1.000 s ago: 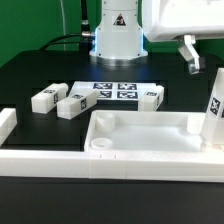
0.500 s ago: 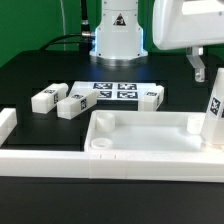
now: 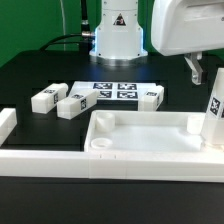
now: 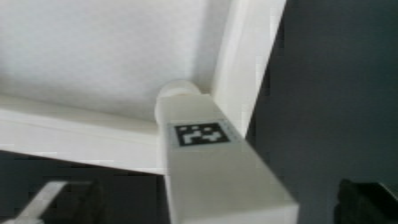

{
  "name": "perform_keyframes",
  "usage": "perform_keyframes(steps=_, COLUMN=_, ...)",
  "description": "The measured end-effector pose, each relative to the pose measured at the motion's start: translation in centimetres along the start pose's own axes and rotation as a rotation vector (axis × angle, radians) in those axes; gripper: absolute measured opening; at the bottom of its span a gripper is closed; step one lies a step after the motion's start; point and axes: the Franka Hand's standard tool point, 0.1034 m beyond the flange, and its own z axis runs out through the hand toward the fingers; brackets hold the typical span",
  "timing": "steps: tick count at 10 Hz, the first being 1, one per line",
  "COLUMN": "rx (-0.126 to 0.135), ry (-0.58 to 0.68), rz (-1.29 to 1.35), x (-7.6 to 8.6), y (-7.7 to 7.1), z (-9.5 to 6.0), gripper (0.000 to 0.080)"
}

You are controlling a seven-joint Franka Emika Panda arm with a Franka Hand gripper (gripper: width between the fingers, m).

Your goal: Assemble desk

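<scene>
The gripper (image 3: 203, 66) hangs with its jaws spread most of the way and nothing held between them. In the wrist view its dark fingers (image 4: 50, 200) show one on either flank of the part below, well apart from it.

Straight under the gripper stands the upright leg (image 4: 214, 170), seated in a corner of the desk panel (image 3: 150, 138) at the exterior view's right. The frame cuts that side, so I cannot say for sure which corner it is. It likely stands there because the corner socket takes its end. The wide jaws centred over it would suit closing on it to turn it home.

The leg is a short, square-section bar of matte white plastic with a black-and-white tag on one face. The panel is a shallow white plastic rectangle with a raised rim, and a round socket (image 3: 100, 145) is moulded into the near corner at the exterior view's left. It lies along the near edge of the black table (image 3: 30, 70), against a low white border bar (image 3: 50, 162).

Toward the middle of the surface, a loose leg (image 3: 45, 98) and a second loose leg (image 3: 72, 103) lie flat just beside each other. A third loose leg (image 3: 148, 96) lies at the right end of the marker board (image 3: 112, 90).
</scene>
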Motion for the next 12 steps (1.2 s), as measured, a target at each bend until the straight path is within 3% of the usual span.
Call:
perform_keyframes(steps=4, rx=-0.002, ry=0.025, rz=-0.005, x=0.85, y=0.16, z=0.07, gripper=0.0639)
perform_keyframes(steps=5, rx=-0.002, ry=0.024, rz=-0.005, x=0.84, y=0.18, z=0.07, gripper=0.0481)
perform_keyframes(steps=6, rx=-0.002, ry=0.024, rz=-0.005, x=0.84, y=0.18, z=0.07, gripper=0.0481)
perform_keyframes(steps=7, rx=-0.002, ry=0.025, rz=-0.004, x=0.86, y=0.25, z=0.05, gripper=0.0287)
perform_keyframes(steps=12, rx=0.000, ry=0.026, rz=0.046, x=0.86, y=0.25, z=0.05, gripper=0.0291)
